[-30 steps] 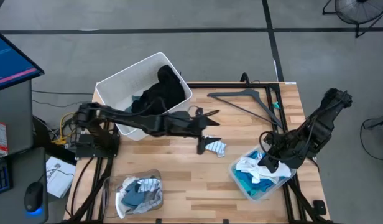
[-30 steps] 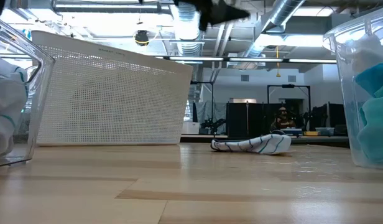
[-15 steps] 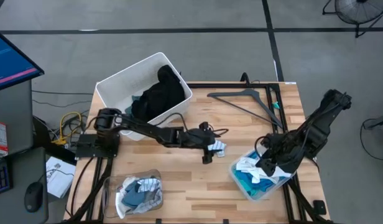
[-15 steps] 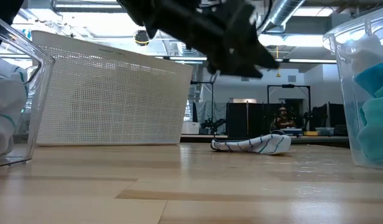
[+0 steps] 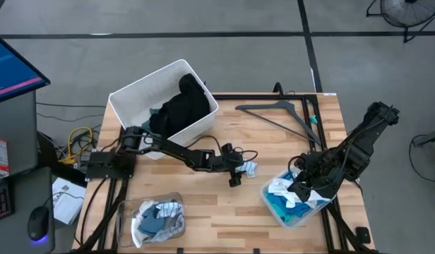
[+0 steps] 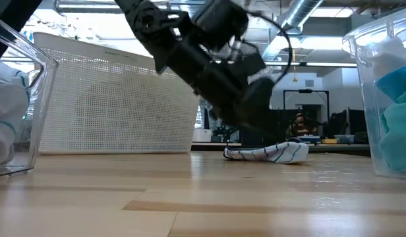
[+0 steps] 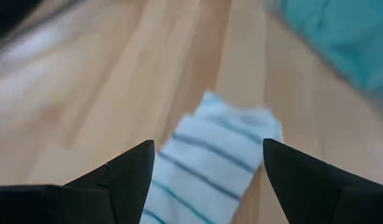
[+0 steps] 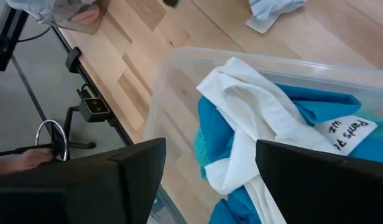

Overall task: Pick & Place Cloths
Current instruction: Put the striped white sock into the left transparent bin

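A small white cloth with teal stripes (image 5: 248, 168) lies flat on the wooden table near its middle; it also shows in the low view (image 6: 269, 153) and in the left wrist view (image 7: 210, 174). My left gripper (image 5: 237, 171) is low over it and open, one finger on each side of the cloth (image 7: 208, 146). My right gripper (image 5: 301, 190) is open and empty above a clear bin (image 5: 270, 201) at the near right. That bin holds a white cloth (image 8: 253, 106) and turquoise cloth (image 8: 341, 112).
A white perforated bin (image 5: 126, 106) with black and teal cloths (image 5: 182, 106) stands at the far left. A black hanger (image 5: 281, 116) lies at the far right. A second clear bin (image 5: 126, 212) with grey and white cloths sits at the near left. Bare table lies between them.
My left gripper has come down and toward the table's near edge, from high beside the white bin to just over the striped cloth, staying open. The cloth has not moved.
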Controlling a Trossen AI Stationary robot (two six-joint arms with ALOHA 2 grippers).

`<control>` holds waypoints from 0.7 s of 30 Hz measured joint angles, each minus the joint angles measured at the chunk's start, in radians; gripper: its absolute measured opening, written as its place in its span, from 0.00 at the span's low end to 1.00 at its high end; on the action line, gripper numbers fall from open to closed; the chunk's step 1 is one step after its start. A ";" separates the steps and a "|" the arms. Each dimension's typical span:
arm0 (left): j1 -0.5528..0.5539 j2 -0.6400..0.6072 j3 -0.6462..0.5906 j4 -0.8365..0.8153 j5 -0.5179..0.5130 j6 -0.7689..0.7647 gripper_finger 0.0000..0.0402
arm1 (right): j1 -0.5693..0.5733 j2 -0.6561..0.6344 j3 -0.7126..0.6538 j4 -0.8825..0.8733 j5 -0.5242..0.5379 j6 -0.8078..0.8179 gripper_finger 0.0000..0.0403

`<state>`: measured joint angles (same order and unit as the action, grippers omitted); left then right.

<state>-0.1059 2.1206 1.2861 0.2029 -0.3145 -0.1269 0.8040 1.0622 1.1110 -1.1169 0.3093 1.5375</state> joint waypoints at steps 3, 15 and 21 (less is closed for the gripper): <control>0.000 0.031 0.000 -0.017 0.006 -0.047 0.70 | 0.000 0.000 0.000 0.006 0.006 0.000 0.60; -0.002 0.058 0.003 -0.106 0.022 -0.224 0.46 | 0.000 0.000 0.000 0.006 0.007 0.000 0.56; 0.000 0.015 -0.003 -0.135 0.152 -0.333 0.04 | 0.000 0.000 0.000 0.007 0.007 0.000 0.55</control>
<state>-0.1058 2.1351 1.2836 0.0680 -0.1625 -0.4600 0.8040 1.0622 1.1114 -1.1096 0.3164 1.5372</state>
